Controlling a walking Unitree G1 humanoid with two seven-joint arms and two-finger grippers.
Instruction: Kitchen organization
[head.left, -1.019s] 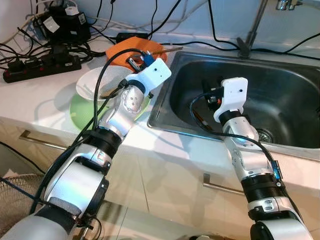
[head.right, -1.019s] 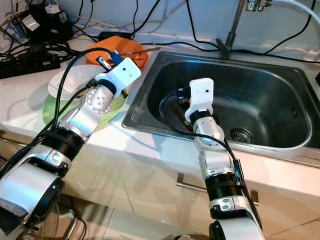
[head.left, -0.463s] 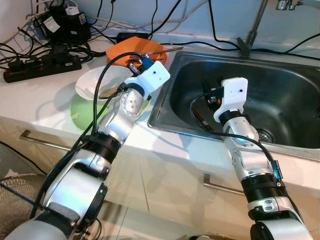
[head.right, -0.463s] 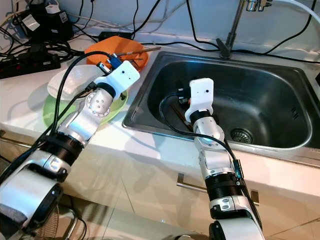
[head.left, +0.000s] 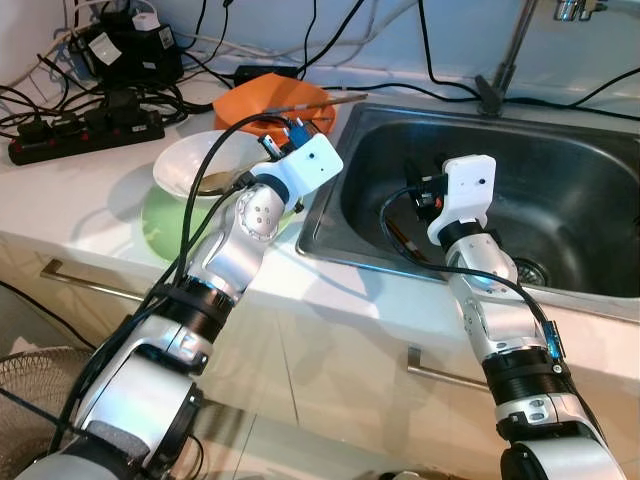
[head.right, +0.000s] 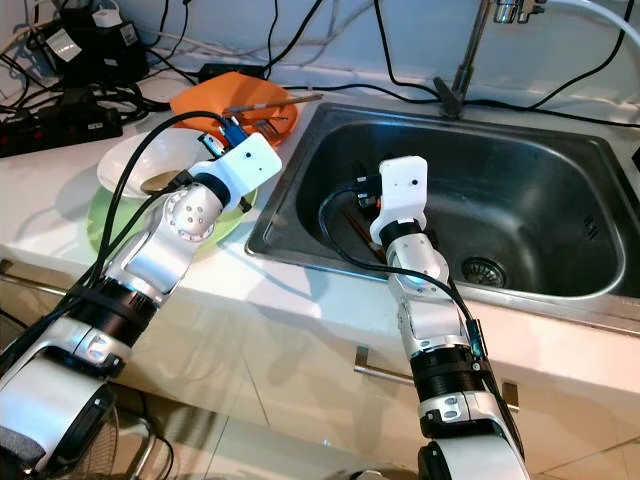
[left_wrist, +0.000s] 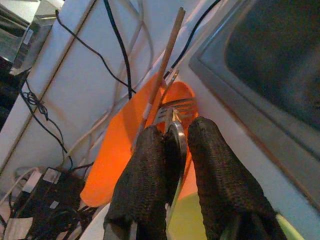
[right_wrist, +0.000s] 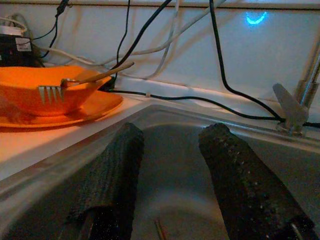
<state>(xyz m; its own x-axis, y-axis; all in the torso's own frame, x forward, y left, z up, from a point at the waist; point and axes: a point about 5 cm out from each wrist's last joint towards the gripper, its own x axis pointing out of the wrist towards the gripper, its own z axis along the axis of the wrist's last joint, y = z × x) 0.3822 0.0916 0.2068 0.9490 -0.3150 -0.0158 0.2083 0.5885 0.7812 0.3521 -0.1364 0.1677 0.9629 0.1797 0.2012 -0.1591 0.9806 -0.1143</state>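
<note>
My left gripper (left_wrist: 175, 132) is shut on a metal spoon. It hovers at the near edge of an orange bowl (head.left: 262, 100) on the counter left of the sink (head.left: 570, 200). A thin wooden stick (left_wrist: 167, 55) lies across that bowl. A white bowl (head.left: 190, 165) sits on a green plate (head.left: 160, 225) beside my left wrist. My right gripper (right_wrist: 170, 142) hangs open and empty above the sink, over its left part.
A black power strip (head.left: 80, 135) and tangled cables crowd the counter's back left. The faucet base (head.left: 488, 95) stands behind the sink. A thin stick (right_wrist: 160, 231) lies on the sink floor. The drain (head.left: 528, 270) is at the right.
My left gripper has barely moved. The right arm has not moved.
</note>
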